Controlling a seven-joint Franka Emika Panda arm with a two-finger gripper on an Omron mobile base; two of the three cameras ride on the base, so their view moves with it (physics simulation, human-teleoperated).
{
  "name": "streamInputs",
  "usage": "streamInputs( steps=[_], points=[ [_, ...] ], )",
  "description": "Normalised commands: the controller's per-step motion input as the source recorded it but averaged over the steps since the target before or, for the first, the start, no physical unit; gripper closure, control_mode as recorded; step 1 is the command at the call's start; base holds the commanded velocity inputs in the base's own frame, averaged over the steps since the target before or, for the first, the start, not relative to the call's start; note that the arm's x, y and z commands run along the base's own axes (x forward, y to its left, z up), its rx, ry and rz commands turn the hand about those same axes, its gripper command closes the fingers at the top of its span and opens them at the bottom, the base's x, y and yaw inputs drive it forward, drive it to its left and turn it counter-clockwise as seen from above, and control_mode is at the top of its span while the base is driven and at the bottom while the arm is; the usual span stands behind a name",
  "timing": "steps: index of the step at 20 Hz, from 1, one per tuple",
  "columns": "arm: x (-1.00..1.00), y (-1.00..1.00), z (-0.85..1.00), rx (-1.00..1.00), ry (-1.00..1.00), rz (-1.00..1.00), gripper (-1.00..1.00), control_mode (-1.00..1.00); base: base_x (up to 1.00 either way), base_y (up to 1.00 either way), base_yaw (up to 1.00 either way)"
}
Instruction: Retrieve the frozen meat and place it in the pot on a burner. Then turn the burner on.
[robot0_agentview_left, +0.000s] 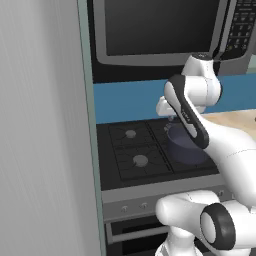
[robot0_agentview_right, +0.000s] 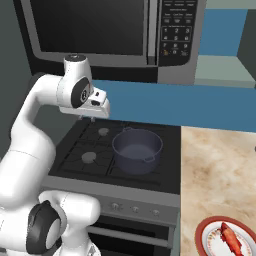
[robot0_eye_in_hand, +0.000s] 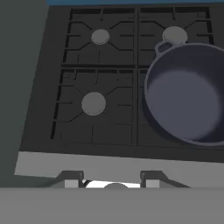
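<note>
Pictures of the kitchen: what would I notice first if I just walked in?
Probably the big white robot arm bending over the black gas stove. Next, the round, glossy dark blue-grey pot sitting empty on the stove's right side. Then the small red-orange chunk of meat on a red-rimmed plate, on the beige counter.

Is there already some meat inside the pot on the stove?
No, the pot is empty in the hand view; only its bare dark floor shows, with no meat inside.
</note>
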Motion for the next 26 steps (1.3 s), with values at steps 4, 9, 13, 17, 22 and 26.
streamInputs(
  steps=[4, 9, 13, 17, 22, 26],
  points=[
    [-0.25, -0.34, 0.0, 0.0, 0.0, -0.05, -1.0, -1.0, 0.0, 0.0, 0.0],
    [-0.68, -0.81, 0.0, 0.0, -0.03, -0.03, -1.0, -1.0, 0.0, 0.0, 0.0],
    [-0.77, -0.82, 0.0, 0.0, 0.0, -0.05, -1.0, -1.0, 0.0, 0.0, 0.0],
    [-0.76, -0.99, 0.0, -0.08, 0.0, -0.21, -1.0, -1.0, 0.0, 0.0, 0.0],
    [-0.42, -1.0, -0.16, -0.12, 0.02, -0.24, -1.0, -1.0, 0.0, 0.0, 0.0],
    [0.0, -1.0, -0.46, -0.07, 0.04, -0.2, -1.0, -1.0, 0.0, 0.0, 0.0]
  ],
)
